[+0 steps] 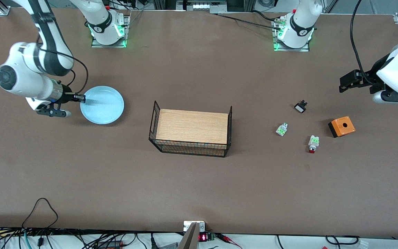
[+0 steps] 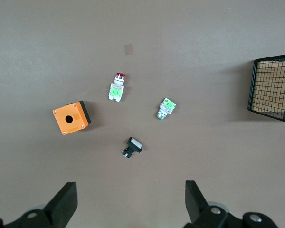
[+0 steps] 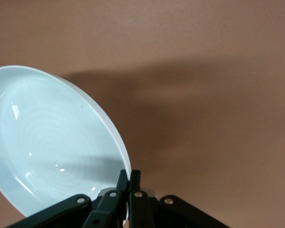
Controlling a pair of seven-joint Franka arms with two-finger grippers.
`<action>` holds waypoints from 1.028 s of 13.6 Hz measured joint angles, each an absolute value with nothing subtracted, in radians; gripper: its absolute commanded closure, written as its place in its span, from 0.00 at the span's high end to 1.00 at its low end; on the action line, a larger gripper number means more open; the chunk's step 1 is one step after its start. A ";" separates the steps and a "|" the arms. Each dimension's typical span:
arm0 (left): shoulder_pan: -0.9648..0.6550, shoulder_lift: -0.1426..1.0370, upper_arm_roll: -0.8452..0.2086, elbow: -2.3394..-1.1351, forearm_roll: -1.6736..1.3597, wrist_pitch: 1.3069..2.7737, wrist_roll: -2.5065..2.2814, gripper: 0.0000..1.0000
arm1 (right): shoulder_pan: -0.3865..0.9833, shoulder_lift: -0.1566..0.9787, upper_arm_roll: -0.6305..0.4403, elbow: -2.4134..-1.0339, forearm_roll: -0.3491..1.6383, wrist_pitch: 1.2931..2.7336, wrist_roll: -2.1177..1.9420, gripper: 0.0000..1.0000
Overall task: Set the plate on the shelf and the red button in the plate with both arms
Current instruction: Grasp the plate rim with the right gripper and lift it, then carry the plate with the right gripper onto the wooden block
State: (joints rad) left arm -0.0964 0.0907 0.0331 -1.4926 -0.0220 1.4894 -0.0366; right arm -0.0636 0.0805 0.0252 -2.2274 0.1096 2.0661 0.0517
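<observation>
My right hand (image 1: 81, 99) pinches the plate (image 1: 103, 105) rim near the table's right-arm end. Next I lift it. My left hand (image 2: 128, 202) waits wide above the red button (image 1: 313, 143).

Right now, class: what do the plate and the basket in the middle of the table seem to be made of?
The plate: probably glazed ceramic, perhaps melamine; light blue and glossy, with bright highlights and faint concentric rings in the right wrist view. The basket: thin black wire mesh, likely coated metal; its floor looks like pale wood or bamboo with a fine grain.
</observation>
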 measured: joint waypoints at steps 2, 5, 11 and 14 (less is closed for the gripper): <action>-0.096 0.091 0.032 -1.493 -0.022 1.489 -0.037 1.00 | -0.064 0.051 0.025 -2.131 0.152 1.912 0.091 0.00; -0.096 0.091 0.031 -1.493 -0.022 1.489 -0.037 1.00 | -0.063 0.044 0.025 -1.974 0.218 1.722 0.199 0.00; -0.096 0.091 0.031 -1.493 -0.022 1.489 -0.037 1.00 | 0.081 0.041 0.037 -1.763 0.291 1.579 0.590 0.00; -0.096 0.091 0.031 -1.493 -0.022 1.489 -0.037 1.00 | 0.193 0.046 0.041 -1.721 0.350 1.598 0.847 0.00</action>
